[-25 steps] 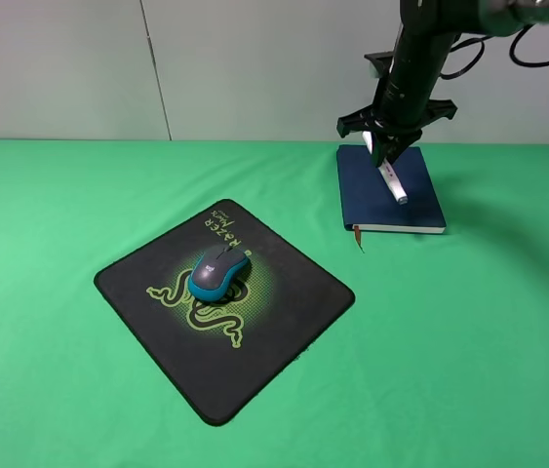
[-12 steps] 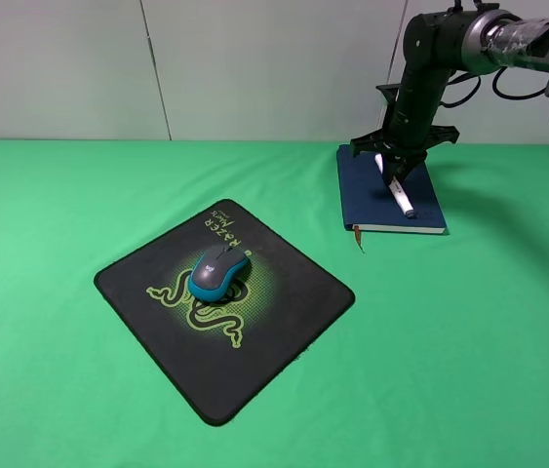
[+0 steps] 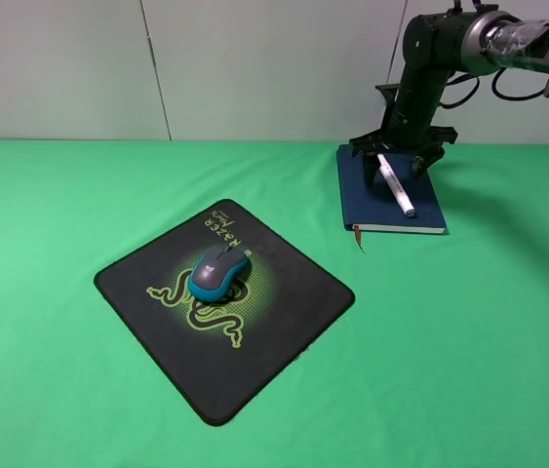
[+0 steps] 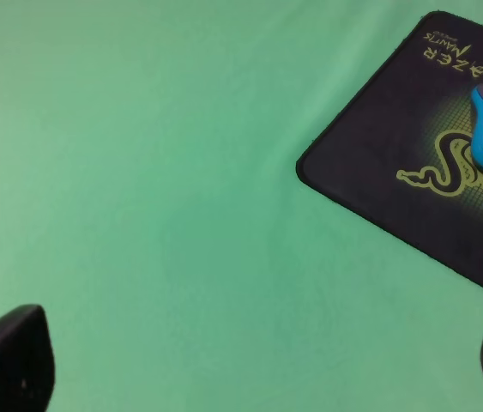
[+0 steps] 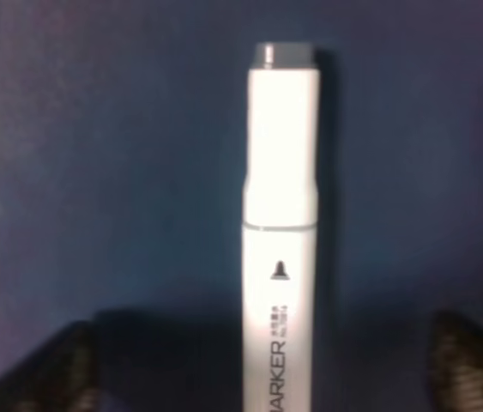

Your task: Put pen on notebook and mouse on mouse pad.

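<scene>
A: Well, the marker pen (image 3: 395,184) lies flat on the navy notebook (image 3: 368,200), and the right end effector (image 3: 395,156) stands spread wide over its far end, both fingers clear of the barrel.

B: And the mouse (image 3: 218,272)?

A: It sits on the Razer mouse pad (image 3: 284,322), over the snake logo. By the look of it, both halves of the task are done.

B: What could go wrong from here?

A: The pen is round and unrestrained. If the right end effector lifts crookedly, a finger could clip the barrel and roll it off the cover onto the green desk (image 3: 469,341). It lies diagonally, its capped end toward the notebook's near edge.

B: The left end effector (image 4: 250,369)?

A: Its fingers sit wide apart with nothing between them, over bare cloth near a corner of the pad. The high camera does not show that arm at all.

B: Anything else unclear?

A: The right wrist view is blurred and dim; only the finger tips show at its corners, and part of the barrel's print is cut off. I cannot tell whether the pen has fully settled.
</scene>
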You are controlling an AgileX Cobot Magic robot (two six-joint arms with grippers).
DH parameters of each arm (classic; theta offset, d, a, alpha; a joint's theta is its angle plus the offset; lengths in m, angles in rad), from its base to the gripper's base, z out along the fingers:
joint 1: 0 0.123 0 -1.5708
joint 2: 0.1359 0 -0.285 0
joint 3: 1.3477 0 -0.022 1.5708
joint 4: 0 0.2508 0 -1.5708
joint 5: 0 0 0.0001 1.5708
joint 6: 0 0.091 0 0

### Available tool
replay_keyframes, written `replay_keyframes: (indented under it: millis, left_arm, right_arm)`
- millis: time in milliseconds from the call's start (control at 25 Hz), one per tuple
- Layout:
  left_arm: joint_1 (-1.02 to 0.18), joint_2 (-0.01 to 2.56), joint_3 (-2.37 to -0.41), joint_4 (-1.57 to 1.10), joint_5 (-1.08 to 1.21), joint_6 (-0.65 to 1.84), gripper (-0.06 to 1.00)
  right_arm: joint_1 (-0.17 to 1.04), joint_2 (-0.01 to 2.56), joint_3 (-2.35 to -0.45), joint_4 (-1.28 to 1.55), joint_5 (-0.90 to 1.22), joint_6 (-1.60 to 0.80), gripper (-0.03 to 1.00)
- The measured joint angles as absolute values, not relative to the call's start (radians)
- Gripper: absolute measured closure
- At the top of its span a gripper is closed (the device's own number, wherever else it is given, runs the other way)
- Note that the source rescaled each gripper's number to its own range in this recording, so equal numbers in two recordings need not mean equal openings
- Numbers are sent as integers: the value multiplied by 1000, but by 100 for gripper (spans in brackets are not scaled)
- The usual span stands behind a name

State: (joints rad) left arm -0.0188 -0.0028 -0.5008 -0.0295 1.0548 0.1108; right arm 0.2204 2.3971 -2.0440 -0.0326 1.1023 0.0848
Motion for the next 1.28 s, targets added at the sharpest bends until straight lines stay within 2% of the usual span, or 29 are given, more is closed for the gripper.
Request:
replay_keyframes:
  millis: [80,200,640,800,1280]
  left_arm:
    - [-19,-3,-501,-29,1055,111,-6]
    - [-19,-3,-501,-29,1055,111,-6]
    - [-19,-3,-501,-29,1055,111,-6]
    - [-19,-3,-501,-29,1055,111,-6]
    - [-19,-3,-501,-29,1055,111,-6]
  right_arm:
    - [220,2397,-2044,-26,1098,81,0]
    - [220,2397,-2044,-21,1092,78,-3]
    - [220,2346,-2044,-17,1130,77,-3]
    - [220,2286,-2044,-16,1196,76,-3]
    - [225,2052,-2039,27,1215,74,-3]
